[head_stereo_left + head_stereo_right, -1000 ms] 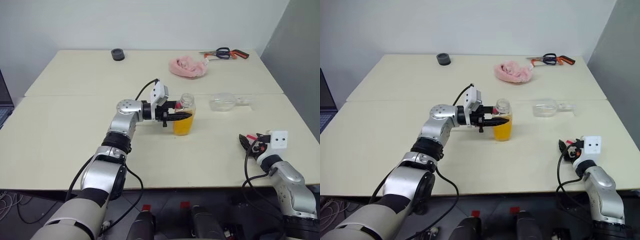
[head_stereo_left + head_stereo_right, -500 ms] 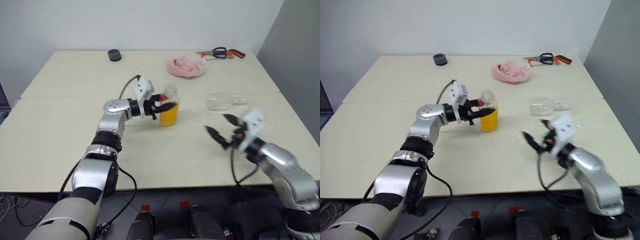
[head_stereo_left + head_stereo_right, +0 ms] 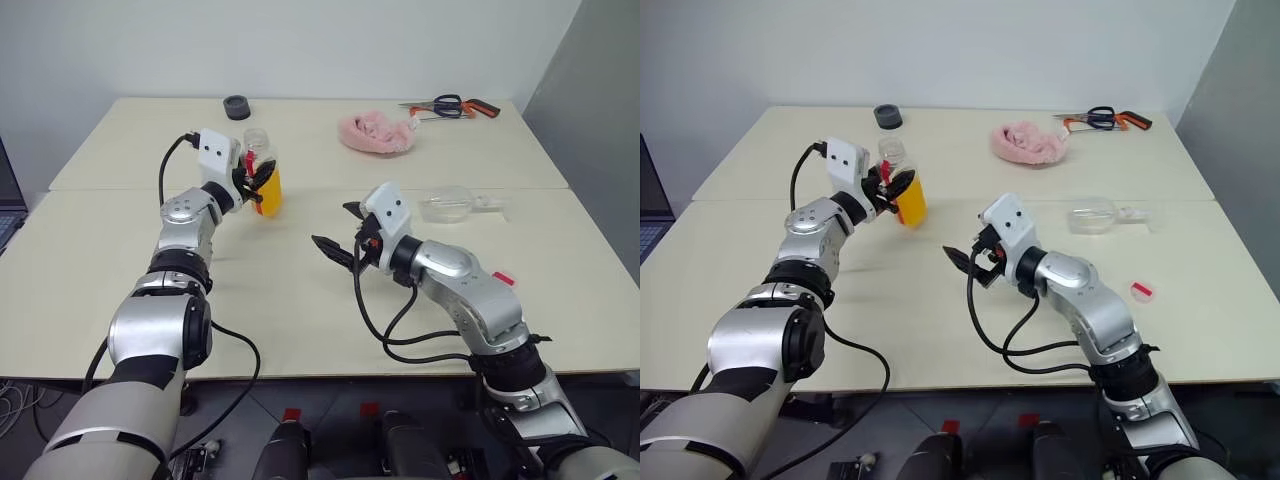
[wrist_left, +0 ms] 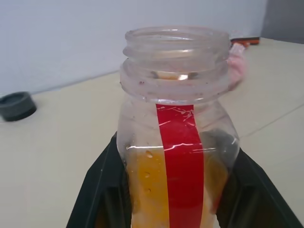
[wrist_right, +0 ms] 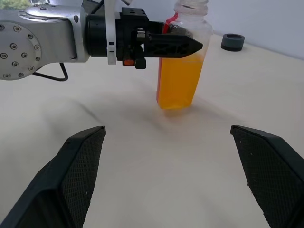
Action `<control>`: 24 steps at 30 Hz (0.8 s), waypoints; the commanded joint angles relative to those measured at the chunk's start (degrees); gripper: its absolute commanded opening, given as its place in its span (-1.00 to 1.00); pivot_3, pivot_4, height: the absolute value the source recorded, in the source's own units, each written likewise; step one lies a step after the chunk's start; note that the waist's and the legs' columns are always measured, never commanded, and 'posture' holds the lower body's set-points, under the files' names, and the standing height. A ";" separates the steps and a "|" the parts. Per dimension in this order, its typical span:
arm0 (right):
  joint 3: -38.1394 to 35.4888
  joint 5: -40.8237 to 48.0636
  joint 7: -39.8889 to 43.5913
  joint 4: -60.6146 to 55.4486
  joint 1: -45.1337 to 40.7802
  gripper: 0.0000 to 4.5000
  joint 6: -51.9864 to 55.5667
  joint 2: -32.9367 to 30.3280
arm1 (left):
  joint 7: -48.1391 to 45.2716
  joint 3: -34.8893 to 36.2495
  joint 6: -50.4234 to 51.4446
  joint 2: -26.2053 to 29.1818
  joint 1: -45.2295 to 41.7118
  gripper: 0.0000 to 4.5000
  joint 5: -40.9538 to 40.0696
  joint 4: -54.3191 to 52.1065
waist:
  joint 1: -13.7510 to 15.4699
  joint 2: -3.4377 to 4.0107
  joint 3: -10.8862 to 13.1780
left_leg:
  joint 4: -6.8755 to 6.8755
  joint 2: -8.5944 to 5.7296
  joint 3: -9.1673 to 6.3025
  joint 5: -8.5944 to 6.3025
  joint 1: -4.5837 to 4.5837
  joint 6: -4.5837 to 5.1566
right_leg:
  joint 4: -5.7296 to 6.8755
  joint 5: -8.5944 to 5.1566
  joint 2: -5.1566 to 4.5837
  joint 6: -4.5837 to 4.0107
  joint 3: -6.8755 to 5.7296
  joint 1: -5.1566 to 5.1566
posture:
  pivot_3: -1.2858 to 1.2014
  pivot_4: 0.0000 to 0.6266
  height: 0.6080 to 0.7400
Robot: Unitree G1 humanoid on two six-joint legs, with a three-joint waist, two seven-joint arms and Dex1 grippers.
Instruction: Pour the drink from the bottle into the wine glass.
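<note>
The bottle, clear with a red label strip and no cap on its mouth, is about half full of the orange drink. My left gripper is shut on its sides and holds it upright over the left middle of the table, slightly tilted. The black fingers flank the bottle in the left wrist view. My right gripper stands open at the table's centre, pointing at the bottle with nothing between its fingers. The wine glass lies on its side to the right.
A red-and-white cap lies on the table near the right front. At the back are a pink cloth, scissors and a small black round object. A laptop edge shows at the far left.
My left gripper carried the bottle leftward and farther back across the table. My right arm swung up from the right front edge to the centre, and the cap now lies where it was.
</note>
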 commanded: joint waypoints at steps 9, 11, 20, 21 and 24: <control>0.18 -2.07 0.79 0.48 -2.69 1.00 -0.69 2.14 | 8.31 1.50 0.50 -0.03 0.27 -0.24 1.93 -0.09 | -0.34 -0.01 -0.01 | 0.00 0.01 0.01 0.00 0.02 0.00 | 0.05 0.00 0.00 0.00 0.00 -0.01 | 0.03 -0.52 1.00; 0.18 -2.18 0.84 0.58 -2.97 1.00 -0.53 2.56 | 9.93 1.98 1.02 -0.27 0.80 -0.24 1.75 0.17 | -0.39 -0.01 -0.01 | 0.00 0.02 0.00 0.00 0.04 0.00 | 0.07 0.00 0.00 0.00 -0.01 -0.01 | 0.03 -0.52 1.00; -0.17 -2.67 0.81 0.08 -3.69 1.00 0.26 3.87 | 11.95 4.18 1.28 -0.34 2.00 0.34 1.14 -0.03 | -0.78 -0.01 -0.03 | 0.00 0.03 0.01 0.00 0.08 0.00 | 0.12 0.00 0.01 0.00 0.00 -0.01 | 0.03 -0.52 1.00; -0.20 -2.68 0.80 0.05 -3.70 1.00 0.30 3.94 | 11.89 4.26 1.27 -0.32 2.09 0.48 1.13 -0.08 | -0.79 -0.01 -0.03 | 0.00 0.03 0.01 0.00 0.08 0.00 | 0.12 0.00 0.01 0.00 0.00 -0.01 | 0.03 -0.52 1.00; -0.20 -2.69 0.78 -0.13 -3.64 1.00 0.44 4.05 | 12.12 4.22 1.08 -0.23 2.41 0.91 1.29 -0.31 | -0.79 -0.01 -0.03 | 0.00 0.03 0.00 0.00 0.07 0.00 | 0.11 0.00 0.00 -0.01 -0.01 -0.02 | 0.03 -0.52 1.00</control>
